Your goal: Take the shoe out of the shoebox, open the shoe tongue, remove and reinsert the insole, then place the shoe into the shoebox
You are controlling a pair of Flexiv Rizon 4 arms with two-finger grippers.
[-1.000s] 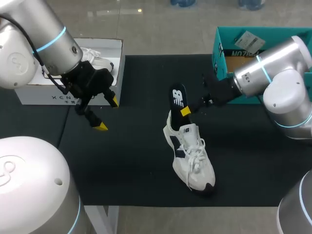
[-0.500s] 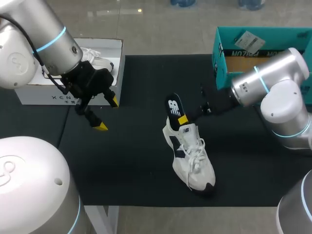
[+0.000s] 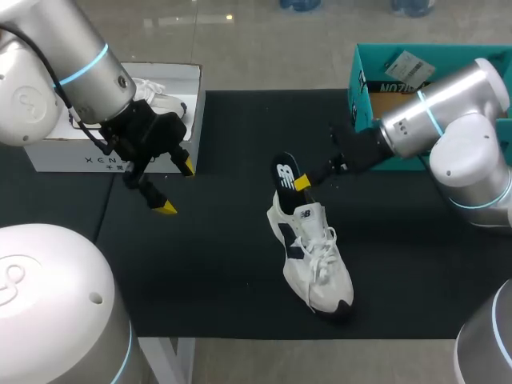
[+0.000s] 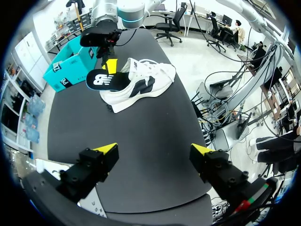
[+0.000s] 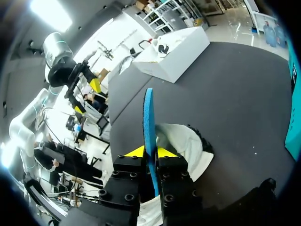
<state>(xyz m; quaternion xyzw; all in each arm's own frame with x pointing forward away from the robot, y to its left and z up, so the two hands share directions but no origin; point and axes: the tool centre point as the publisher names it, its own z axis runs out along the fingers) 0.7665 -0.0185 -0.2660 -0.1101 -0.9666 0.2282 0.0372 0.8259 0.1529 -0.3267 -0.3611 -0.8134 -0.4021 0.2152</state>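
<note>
Mat [image 3: 224,264]: one, black.
Shoes: two; white shoe [image 3: 316,256] lies mid-mat, other shoe [image 3: 164,100] half hidden in white box [image 3: 80,160].
Boxes: two; teal box [image 3: 360,88] cut off.
Insole [image 3: 286,172]: one, at the white shoe's heel, pinched by your right gripper [image 3: 302,182].
Left gripper [image 3: 176,188]: fingers apart, empty.

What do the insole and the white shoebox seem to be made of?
The insole: probably foam with a matte black fabric top; it looks thin, and its underside shows blue in the right wrist view. The white shoebox: likely cardboard, matte; flat walls with sharp folded edges.
</note>
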